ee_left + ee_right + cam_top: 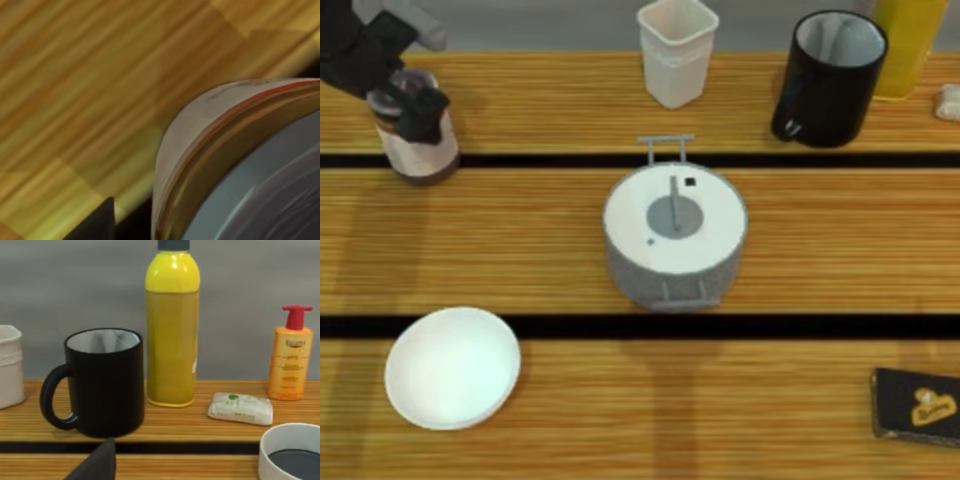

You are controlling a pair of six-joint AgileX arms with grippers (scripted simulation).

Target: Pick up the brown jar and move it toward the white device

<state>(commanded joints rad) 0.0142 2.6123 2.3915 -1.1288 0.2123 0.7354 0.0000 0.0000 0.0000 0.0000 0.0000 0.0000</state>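
The brown jar (420,150) stands at the table's far left, with a pale label and a dark grey lid. My left gripper (408,103) is down over its lid, a finger on each side, open. In the left wrist view the jar (200,130) shows at the frame's lower right, and a dark gap separates one fingertip (97,222) from its side. The white device (675,235), a grey-sided drum with a white top, sits at the table's centre, well to the right of the jar. My right arm is out of the top view; one of its fingertips (100,462) shows, set wide.
A white bowl (452,367) lies front left. A white square cup (677,50), a black mug (830,78) and a yellow bottle (910,40) line the back edge. A black card (917,405) lies front right. An orange pump bottle (289,357) stands behind a wrapped packet (241,408).
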